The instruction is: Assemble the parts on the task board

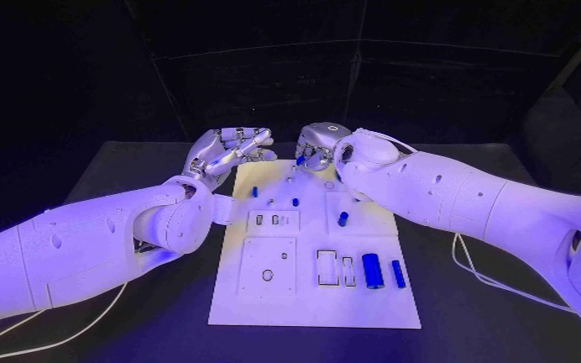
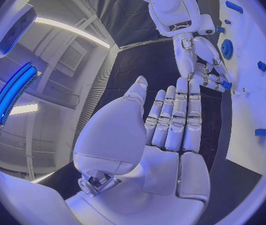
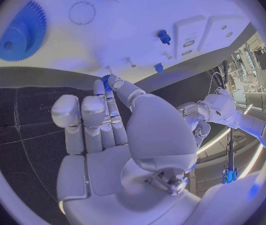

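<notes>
The right hand (image 3: 117, 130) is pinching what looks like a small blue part (image 3: 107, 80) over the far edge of the task board (image 1: 363, 313). The left hand (image 1: 227, 151) is hovering released at the far left corner. Next, seating the part in its hole needs careful alignment.

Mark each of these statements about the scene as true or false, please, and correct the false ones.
1. The right hand pinches a small blue part. True.
2. The left hand grips a blue gear. False: it holds nothing, with its fingers straight and side by side.
3. Two blue cylinders lie on the near right of the task board. True.
4. Both hands rest on the near edge of the board. False: they are at its far end.
5. A blue gear lies on the board near the right hand. True.
</notes>
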Robot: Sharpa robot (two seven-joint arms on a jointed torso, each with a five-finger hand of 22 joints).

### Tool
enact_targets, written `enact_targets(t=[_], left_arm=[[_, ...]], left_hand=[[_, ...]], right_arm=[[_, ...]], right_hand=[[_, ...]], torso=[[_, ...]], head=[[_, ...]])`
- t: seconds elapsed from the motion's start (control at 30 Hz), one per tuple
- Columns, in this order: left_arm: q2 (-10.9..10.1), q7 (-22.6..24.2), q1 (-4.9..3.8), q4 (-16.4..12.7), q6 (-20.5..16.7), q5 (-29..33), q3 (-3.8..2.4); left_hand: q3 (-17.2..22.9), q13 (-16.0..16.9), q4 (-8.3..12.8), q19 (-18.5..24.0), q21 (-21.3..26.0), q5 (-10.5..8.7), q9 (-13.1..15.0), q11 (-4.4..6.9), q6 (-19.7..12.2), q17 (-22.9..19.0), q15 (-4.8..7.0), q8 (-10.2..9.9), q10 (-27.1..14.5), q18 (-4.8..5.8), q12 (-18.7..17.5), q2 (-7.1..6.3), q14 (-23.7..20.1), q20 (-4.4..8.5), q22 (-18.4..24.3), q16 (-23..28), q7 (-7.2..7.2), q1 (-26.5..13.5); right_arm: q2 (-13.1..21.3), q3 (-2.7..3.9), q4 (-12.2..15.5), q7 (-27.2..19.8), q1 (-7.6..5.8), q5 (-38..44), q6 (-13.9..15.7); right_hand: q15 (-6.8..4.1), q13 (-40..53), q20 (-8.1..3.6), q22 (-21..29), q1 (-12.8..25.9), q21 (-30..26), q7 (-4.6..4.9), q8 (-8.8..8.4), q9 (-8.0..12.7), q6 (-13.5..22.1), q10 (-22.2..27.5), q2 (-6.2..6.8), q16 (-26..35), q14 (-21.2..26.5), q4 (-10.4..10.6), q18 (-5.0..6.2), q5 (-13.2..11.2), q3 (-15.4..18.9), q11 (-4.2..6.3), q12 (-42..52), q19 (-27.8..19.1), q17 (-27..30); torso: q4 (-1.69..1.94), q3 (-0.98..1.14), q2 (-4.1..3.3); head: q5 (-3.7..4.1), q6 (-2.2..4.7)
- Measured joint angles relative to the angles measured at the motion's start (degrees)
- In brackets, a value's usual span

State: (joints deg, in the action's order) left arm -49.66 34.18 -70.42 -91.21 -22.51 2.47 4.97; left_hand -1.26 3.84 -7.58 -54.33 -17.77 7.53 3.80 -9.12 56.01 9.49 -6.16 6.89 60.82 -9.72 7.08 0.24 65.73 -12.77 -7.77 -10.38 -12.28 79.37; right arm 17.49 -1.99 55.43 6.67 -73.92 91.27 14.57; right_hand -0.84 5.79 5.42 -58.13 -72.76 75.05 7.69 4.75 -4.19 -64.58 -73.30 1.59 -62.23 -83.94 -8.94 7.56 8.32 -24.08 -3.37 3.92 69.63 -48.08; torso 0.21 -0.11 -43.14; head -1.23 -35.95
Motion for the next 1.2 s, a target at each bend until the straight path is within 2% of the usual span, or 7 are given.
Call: enact_targets(t=[0.27,0.33,0.63,1.1,1.2], left_arm=[[0.08,-0.01,-0.21,-0.05,-0.07,0.0,0.0],[0.11,-0.02,-0.22,-0.06,-0.07,0.0,0.0],[0.09,-0.03,-0.56,-0.13,-0.11,0.0,0.0],[0.08,-0.09,-0.98,-0.35,-0.12,0.0,0.0],[0.08,-0.1,-1.06,-0.38,-0.12,-0.01,0.0]], left_hand=[[0.0,0.0,0.0,0.0,0.0,0.0,0.0,0.0,0.0,0.0,0.0,0.0,0.0,0.0,0.0,0.0,0.0,0.0,0.0,0.0,0.0,0.0],[0.0,0.0,0.0,0.0,0.0,0.0,0.0,0.0,0.0,0.0,0.0,0.0,0.0,0.0,0.0,0.0,0.0,0.0,0.0,0.0,0.0,0.0],[0.0,0.0,0.0,0.0,0.0,0.0,0.0,0.0,0.0,0.05,0.0,0.0,0.0,0.0,-0.22,0.0,0.0,0.0,0.06,0.0,0.0,0.0],[0.0,0.0,0.0,0.0,0.0,0.0,0.0,0.0,0.0,0.04,-0.2,0.0,0.0,0.0,-0.22,0.0,-0.2,0.0,0.05,0.0,0.0,0.0],[0.0,0.0,0.0,0.0,0.0,0.0,0.0,0.0,0.0,0.04,-0.2,0.0,0.0,-0.01,-0.22,0.0,-0.2,0.0,0.05,0.0,0.0,0.0]], right_arm=[[-1.38,0.0,-1.69,-0.11,0.0,-0.08,-1.05],[-1.72,0.0,-2.08,-0.16,0.0,-0.11,-1.36],[-2.83,0.01,-3.8,-0.63,0.0,-0.34,-2.82],[-3.97,0.04,-4.89,-1.23,-0.11,-0.5,-4.31],[-4.24,0.02,-5.23,-1.29,-0.09,-0.51,-4.51]], right_hand=[[0.0,0.0,0.0,-0.12,0.0,0.0,0.12,-0.15,-0.02,0.31,0.23,0.0,-0.09,0.0,0.18,-0.06,-0.25,-0.18,-0.22,0.0,0.0,-0.05],[0.0,0.0,0.0,-0.18,0.0,0.0,0.12,-0.16,-0.02,0.32,0.23,0.0,-0.26,0.0,0.18,-0.92,-0.31,-0.18,-0.22,0.0,0.0,-0.13],[0.0,-0.01,0.0,-0.31,0.25,0.22,0.11,-0.33,-0.01,0.35,0.22,0.26,-0.26,0.0,0.48,-0.92,-0.32,-0.19,-0.22,0.0,0.0,-0.13],[0.0,-0.01,0.0,-0.44,0.45,0.22,0.18,-0.66,0.05,0.68,0.5,0.45,-0.26,0.0,0.83,-0.91,-0.64,-0.24,-0.49,0.0,-0.01,-0.07],[0.0,-0.11,0.0,-0.49,0.62,0.22,0.57,-0.66,0.05,1.08,1.3,0.61,-0.4,0.0,1.02,-0.91,-0.64,-0.42,-0.83,-0.23,-0.01,0.06]], torso=[[-0.03,0.0,0.02],[-0.03,0.0,0.02],[-0.04,-0.01,-0.01],[0.0,-0.02,-0.04],[0.0,-0.01,-0.04]], head=[[-0.11,-0.05],[-0.13,-0.15],[-0.29,-0.21],[-0.63,-0.52],[-0.74,-0.6]])
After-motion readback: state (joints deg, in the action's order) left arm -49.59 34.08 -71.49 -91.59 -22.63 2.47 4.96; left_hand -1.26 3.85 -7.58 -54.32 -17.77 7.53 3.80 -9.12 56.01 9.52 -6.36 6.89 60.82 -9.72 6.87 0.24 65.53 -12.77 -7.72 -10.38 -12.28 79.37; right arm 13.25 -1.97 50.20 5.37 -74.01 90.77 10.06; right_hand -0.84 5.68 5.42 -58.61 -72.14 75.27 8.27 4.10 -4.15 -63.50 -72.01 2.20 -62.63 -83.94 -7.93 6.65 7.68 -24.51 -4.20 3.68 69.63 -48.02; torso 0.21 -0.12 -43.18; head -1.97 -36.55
